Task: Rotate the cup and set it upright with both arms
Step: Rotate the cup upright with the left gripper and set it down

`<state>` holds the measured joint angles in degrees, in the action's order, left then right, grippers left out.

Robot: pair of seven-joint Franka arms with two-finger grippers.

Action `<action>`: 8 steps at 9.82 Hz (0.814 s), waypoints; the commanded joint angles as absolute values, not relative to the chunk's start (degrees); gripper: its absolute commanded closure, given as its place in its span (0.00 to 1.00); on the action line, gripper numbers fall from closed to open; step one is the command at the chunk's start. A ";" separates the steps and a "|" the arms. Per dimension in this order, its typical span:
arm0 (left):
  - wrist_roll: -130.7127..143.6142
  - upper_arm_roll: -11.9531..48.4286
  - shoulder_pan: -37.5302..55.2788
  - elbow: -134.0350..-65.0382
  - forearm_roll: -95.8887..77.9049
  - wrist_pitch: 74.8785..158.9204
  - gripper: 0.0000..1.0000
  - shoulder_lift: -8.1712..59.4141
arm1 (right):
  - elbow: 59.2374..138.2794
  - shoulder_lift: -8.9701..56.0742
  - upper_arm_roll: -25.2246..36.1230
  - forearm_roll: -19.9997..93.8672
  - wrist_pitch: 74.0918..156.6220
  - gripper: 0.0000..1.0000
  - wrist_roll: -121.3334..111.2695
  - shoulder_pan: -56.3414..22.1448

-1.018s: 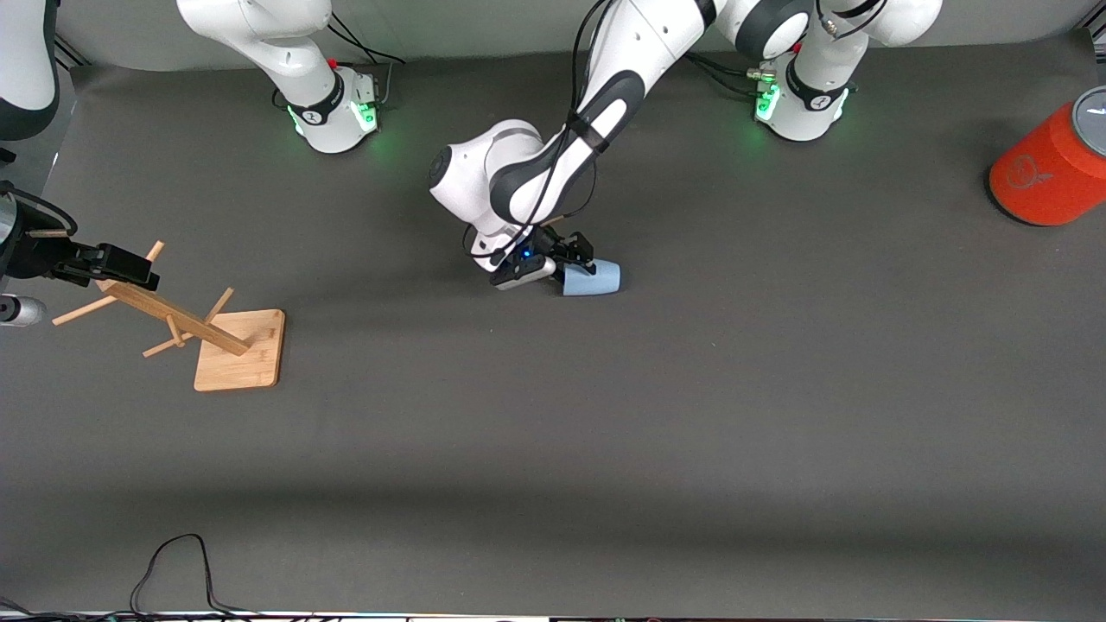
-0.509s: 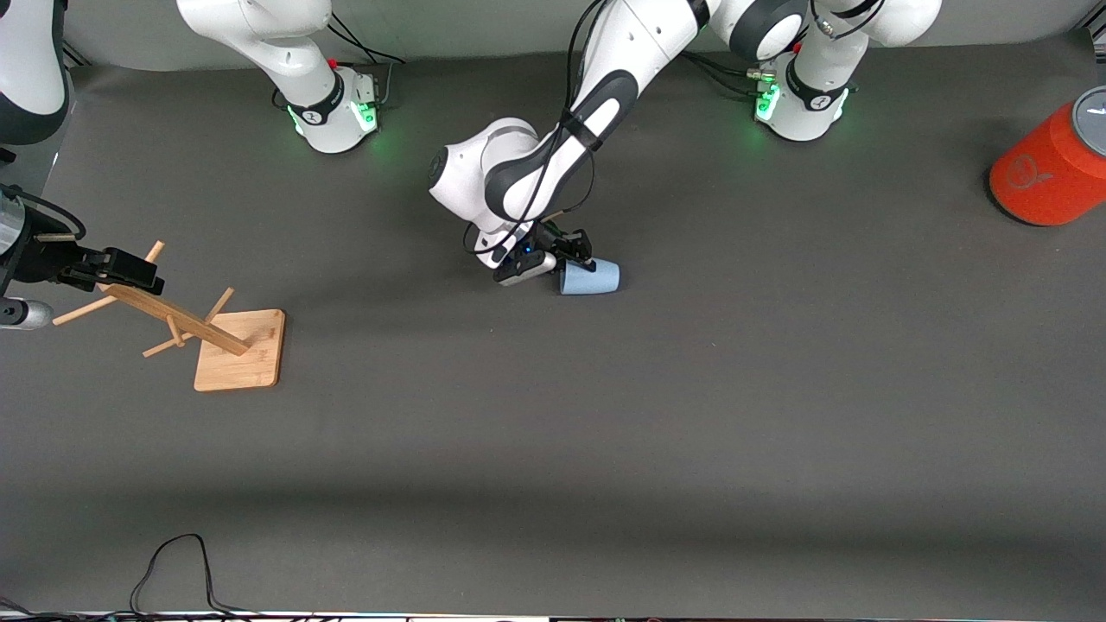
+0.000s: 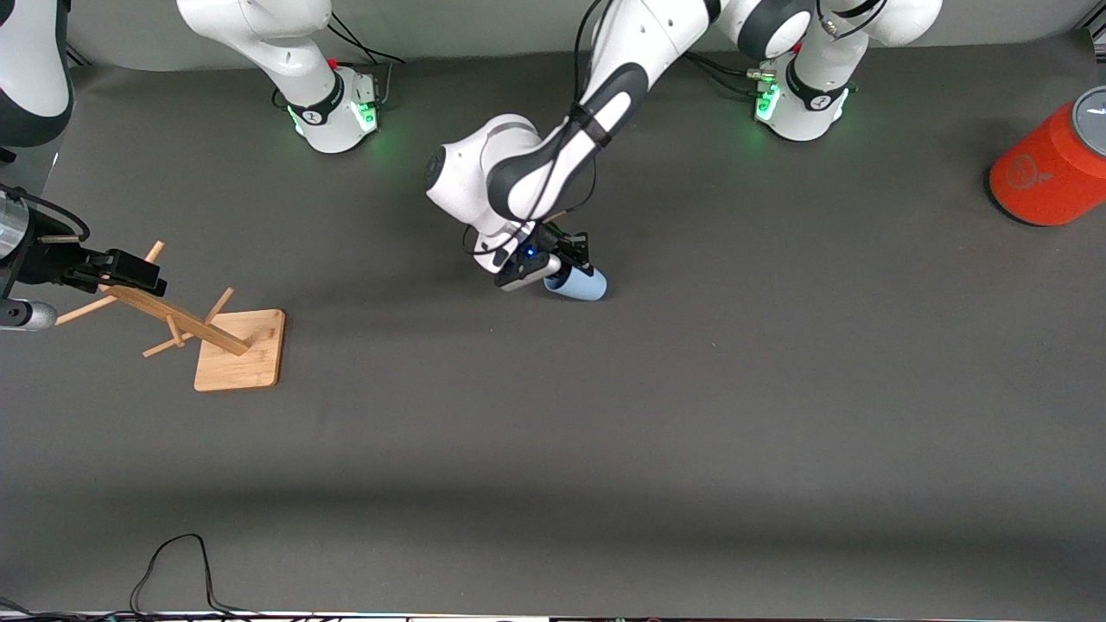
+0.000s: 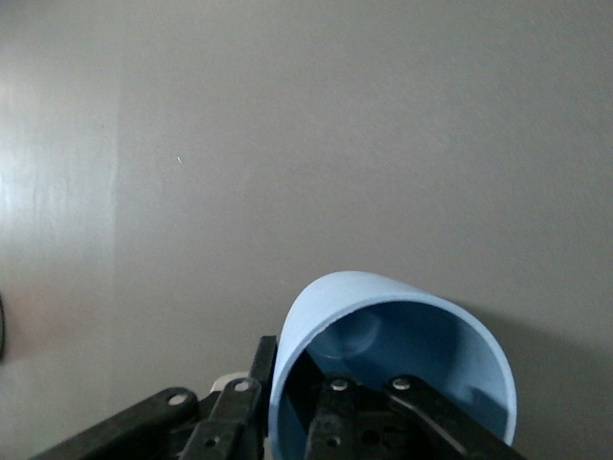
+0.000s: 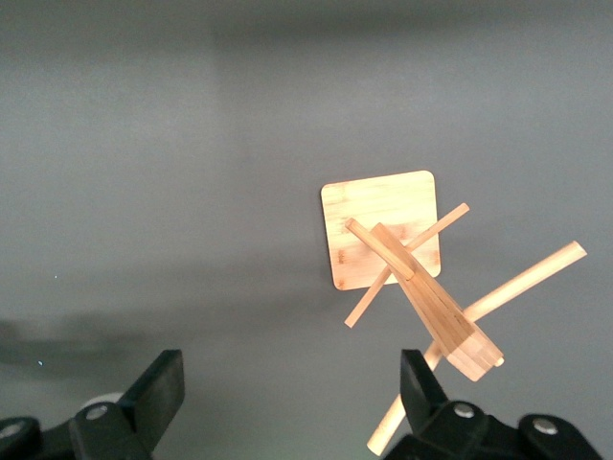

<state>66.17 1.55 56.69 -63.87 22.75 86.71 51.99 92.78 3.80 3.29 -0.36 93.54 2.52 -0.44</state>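
Progress: the cup sits at upper centre of the front view, tipped on its side on the grey table, not yet upright, base end lower right of its mouth in that frame. Whether it clears the mat or rests on it, cannot tell. The turn looks to be under way; standing it on its base is left, and any part for the second arm is not begun.

Left gripper, on the arm coming from the upper-right base, is at the cup's mouth. Left wrist view: one finger lies inside the cup, the other outside the wall, so the jaws are pinched narrow on the rim.

Right gripper, at the left edge of the front view, waits over the wooden peg stand. Right wrist view shows its jaws spread wide with nothing between them; the stand lies below, untouched.

Containers: the cup's interior, as far as the left wrist view shows, holds nothing but the finger. The orange-red cylinder at the right edge of the front view is capped by a grey top; contents hidden
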 commanded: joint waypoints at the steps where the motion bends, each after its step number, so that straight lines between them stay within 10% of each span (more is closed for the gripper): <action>1: 61.89 1.84 50.22 -65.21 15.85 89.80 1.00 46.43 | 93.08 3.25 3.25 -0.26 94.39 0.00 1.41 -0.35; 8: 55.63 2.11 40.52 -105.09 -3.24 121.86 1.00 19.16 | 92.99 3.34 3.08 -0.26 94.48 0.00 1.41 -0.53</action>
